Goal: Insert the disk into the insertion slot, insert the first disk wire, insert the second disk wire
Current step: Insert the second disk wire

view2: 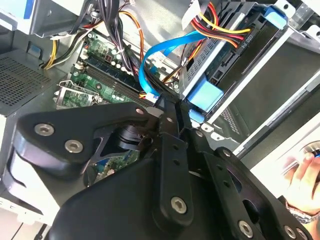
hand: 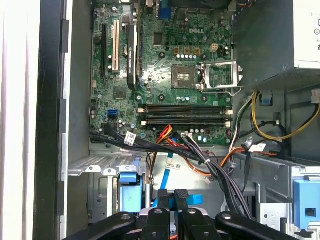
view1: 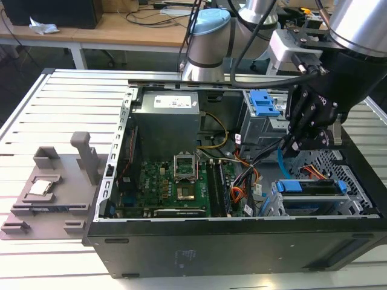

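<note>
We see the gripper (view2: 172, 107) clamped on the second disk wire (view2: 160, 50), the light blue cable, beside the disk (view1: 311, 188) already seated in the insertion slot (view1: 357, 208).

The arm (view1: 254, 18) is built of silver tubes with pale blue joint caps, black cables trailing along it. Its end effector (view1: 296, 140) is matte black, with jointed link fingers (view2: 170, 150) studded with small silver screws.
</note>
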Controlling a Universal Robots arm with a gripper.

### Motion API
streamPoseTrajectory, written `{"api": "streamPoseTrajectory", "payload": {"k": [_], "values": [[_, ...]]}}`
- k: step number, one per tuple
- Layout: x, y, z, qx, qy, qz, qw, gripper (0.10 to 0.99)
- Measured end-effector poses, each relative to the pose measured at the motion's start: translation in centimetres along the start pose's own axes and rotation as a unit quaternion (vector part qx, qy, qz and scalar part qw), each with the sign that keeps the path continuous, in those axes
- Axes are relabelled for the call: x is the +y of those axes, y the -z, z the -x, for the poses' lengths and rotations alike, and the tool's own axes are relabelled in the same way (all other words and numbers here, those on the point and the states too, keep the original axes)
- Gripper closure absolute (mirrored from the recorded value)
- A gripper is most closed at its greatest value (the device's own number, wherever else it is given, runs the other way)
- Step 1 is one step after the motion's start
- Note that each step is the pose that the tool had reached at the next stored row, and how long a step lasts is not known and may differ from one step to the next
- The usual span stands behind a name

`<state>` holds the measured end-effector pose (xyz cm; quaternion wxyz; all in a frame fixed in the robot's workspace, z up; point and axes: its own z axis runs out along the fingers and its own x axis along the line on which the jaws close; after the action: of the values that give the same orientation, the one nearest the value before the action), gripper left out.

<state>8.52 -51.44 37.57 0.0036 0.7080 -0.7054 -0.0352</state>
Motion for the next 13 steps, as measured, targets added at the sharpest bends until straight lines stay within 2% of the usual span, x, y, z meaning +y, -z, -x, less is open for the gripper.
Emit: {"api": "streamPoseTrajectory", "payload": {"k": [7,10,13], "values": [[0.02,-0.02,-0.22,0.0000,0.000,0.0000,1.0000,0.925],[-0.12,-0.51,-0.78,0.0000,0.000,0.0000,1.0000,0.925],[-0.72,-1.11,-1.05,0.0000,0.000,0.0001,1.0000,0.925]]}}
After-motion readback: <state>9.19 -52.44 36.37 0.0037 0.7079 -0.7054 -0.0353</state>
